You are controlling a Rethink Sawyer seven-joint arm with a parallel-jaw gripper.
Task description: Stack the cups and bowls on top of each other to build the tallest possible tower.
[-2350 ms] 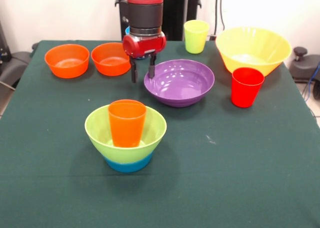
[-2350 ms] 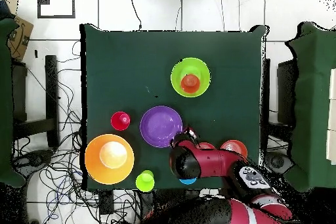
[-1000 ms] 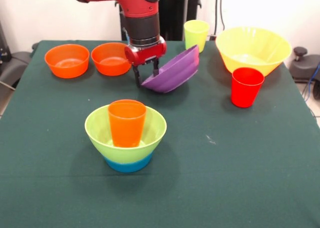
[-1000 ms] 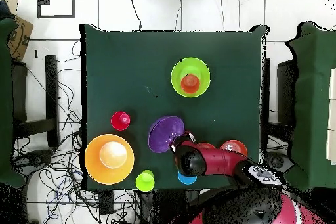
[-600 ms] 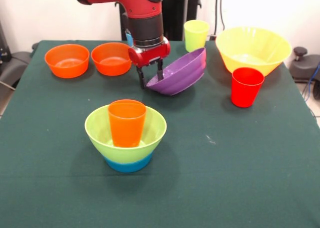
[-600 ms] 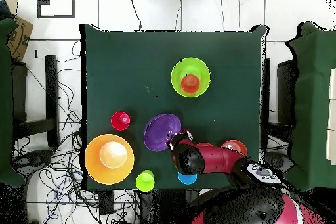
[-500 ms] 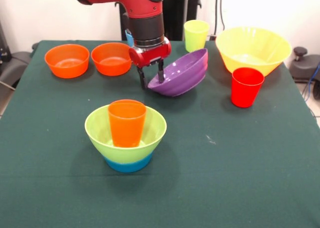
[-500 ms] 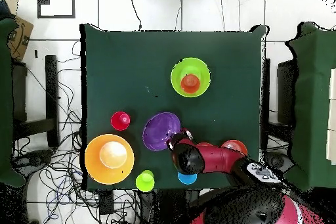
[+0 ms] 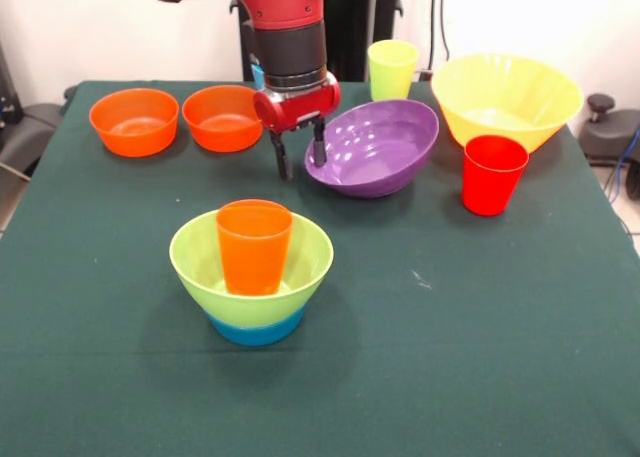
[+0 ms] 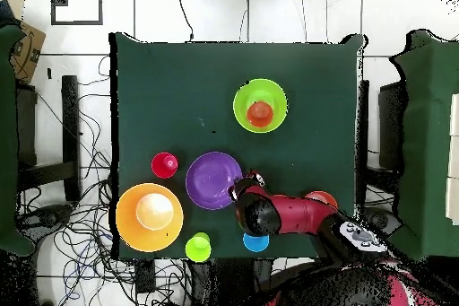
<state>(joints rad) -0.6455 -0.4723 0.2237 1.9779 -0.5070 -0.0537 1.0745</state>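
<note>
Two small orange bowls sit at the bench's far left. The tower, an orange cup in a lime green bowl on a blue bowl, stands nearer the front. The gripper is open at the tilted purple bowl's rim. Rightward stand the yellow-green cup, yellow bowl and red cup.

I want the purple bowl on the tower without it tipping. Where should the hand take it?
Take the purple bowl by its thin rim, coming down from above, pinching the wall. It sits open side up and looks too wide to span. Use the rim by the hand; the opposite side is crowded by the yellow bowl and red cup.
</note>
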